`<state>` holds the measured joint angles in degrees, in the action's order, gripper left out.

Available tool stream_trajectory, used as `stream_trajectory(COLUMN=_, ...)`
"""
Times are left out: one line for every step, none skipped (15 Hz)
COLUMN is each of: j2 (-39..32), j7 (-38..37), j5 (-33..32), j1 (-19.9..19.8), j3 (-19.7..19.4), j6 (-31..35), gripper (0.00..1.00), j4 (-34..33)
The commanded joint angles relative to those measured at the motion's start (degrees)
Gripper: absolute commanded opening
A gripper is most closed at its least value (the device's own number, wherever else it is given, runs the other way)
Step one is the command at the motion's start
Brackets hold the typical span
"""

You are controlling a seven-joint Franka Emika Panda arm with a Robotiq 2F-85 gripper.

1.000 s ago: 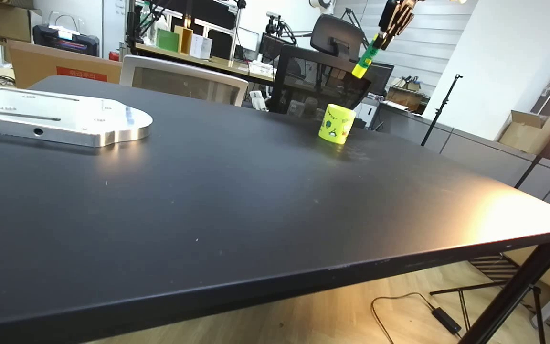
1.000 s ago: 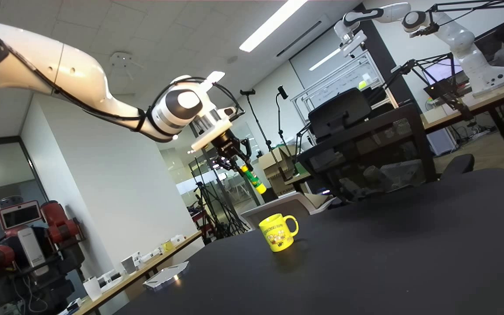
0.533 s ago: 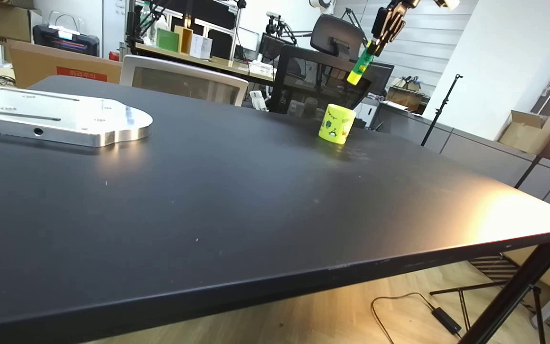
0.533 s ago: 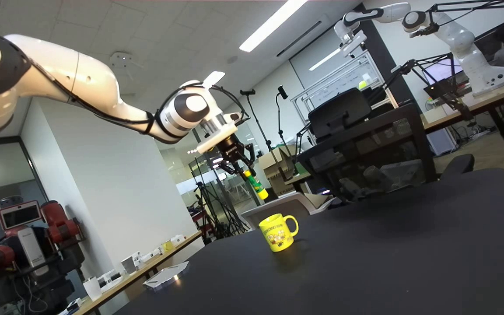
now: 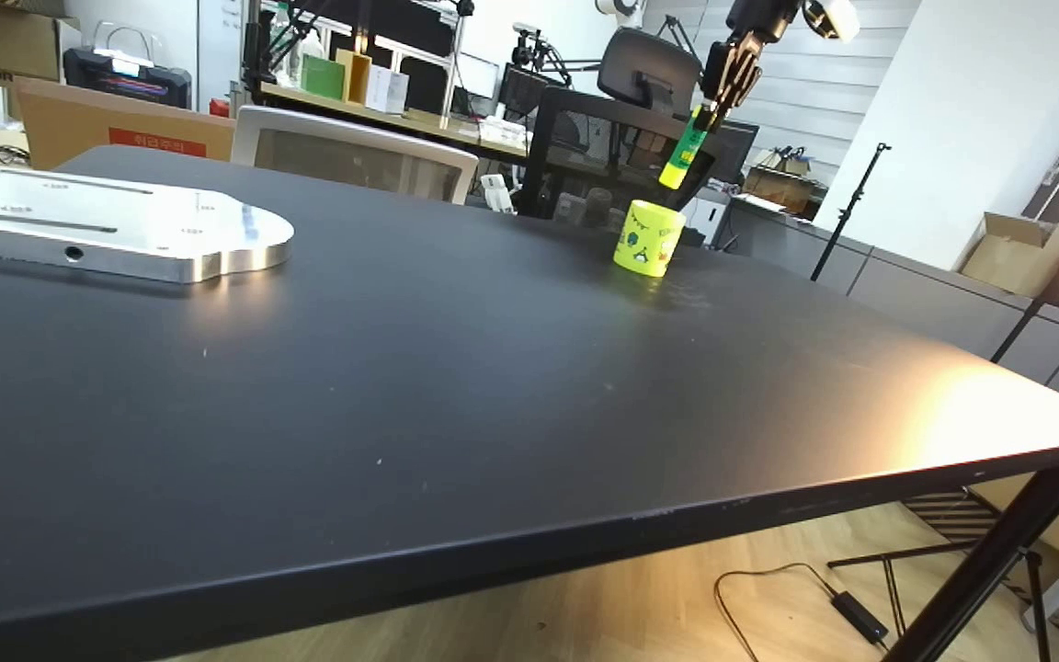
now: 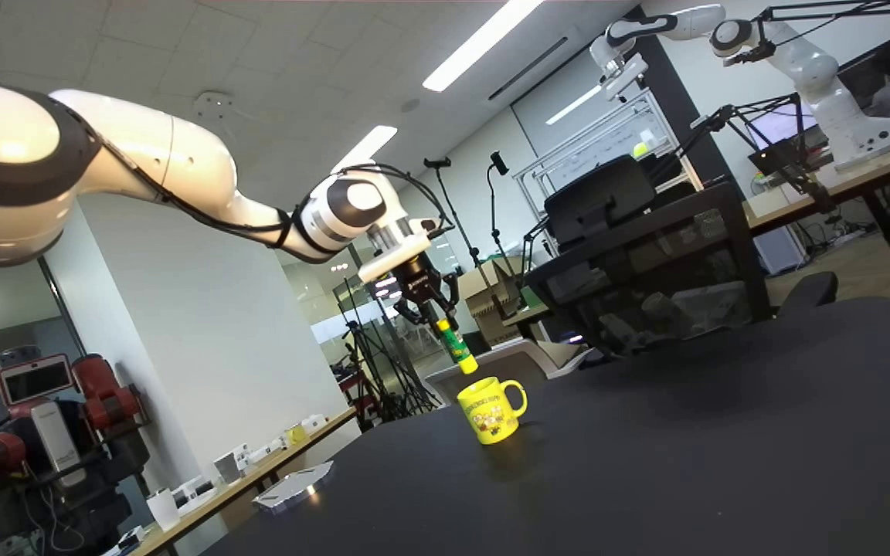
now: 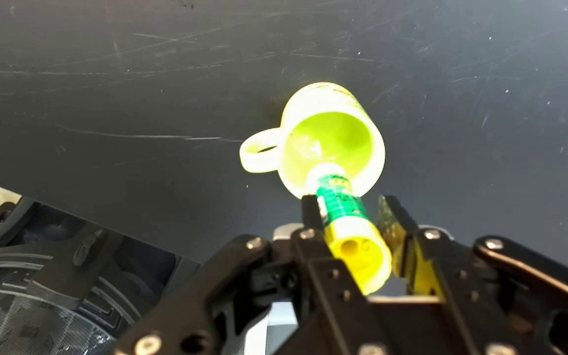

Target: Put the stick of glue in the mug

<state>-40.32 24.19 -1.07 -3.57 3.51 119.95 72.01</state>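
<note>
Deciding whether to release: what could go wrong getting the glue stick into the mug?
1. In both exterior views the stick of glue is above the mug, not in it; opening the fingers now might bounce it off the rim.
2. In the wrist view it crosses in front of the rim, so lowering could snag there.
3. The mug stands on the table visibly unbraced; contact might slide or tip it.

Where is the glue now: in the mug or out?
Out: the gripper holds the glue, and in both exterior views its lower end shows above the mug, a gap between.
</note>
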Motion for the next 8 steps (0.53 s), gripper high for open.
stream_trajectory(j2=-4.31, j7=-0.43, j5=-0.35, j1=0.22, j3=0.06, j6=-4.49, gripper=0.08, j4=-6.29)
stream_trajectory(j2=-5.32, j7=-0.41, j5=-0.36, j1=0.23, j3=0.04, j6=-4.98, gripper=0.08, j4=-7.24)
stream_trajectory(j2=-6.16, j7=-0.40, j5=-0.52, j1=0.29, j3=-0.03, j6=-4.82, gripper=0.08, j4=-7.93)
stream_trajectory(j2=-6.98, j7=-0.29, j5=-0.48, j1=0.24, j3=0.04, j6=-5.22, gripper=0.08, j4=-8.72)
stream_trajectory(j2=-7.69, j7=-0.34, j5=-0.61, j1=0.32, j3=-0.02, j6=-5.09, gripper=0.08, j4=-9.24)
stream_trajectory(j2=-8.39, j7=-0.26, j5=-0.71, j1=0.34, j3=-0.02, j6=-4.81, gripper=0.08, j4=-9.67)
stream_trajectory(j2=-8.99, j7=-0.18, j5=-0.69, j1=0.32, j3=0.02, j6=-4.80, gripper=0.08, j4=-10.20)
stream_trajectory(j2=-9.65, j7=-0.12, j5=-0.71, j1=0.33, j3=0.03, j6=-4.74, gripper=0.08, j4=-10.62)
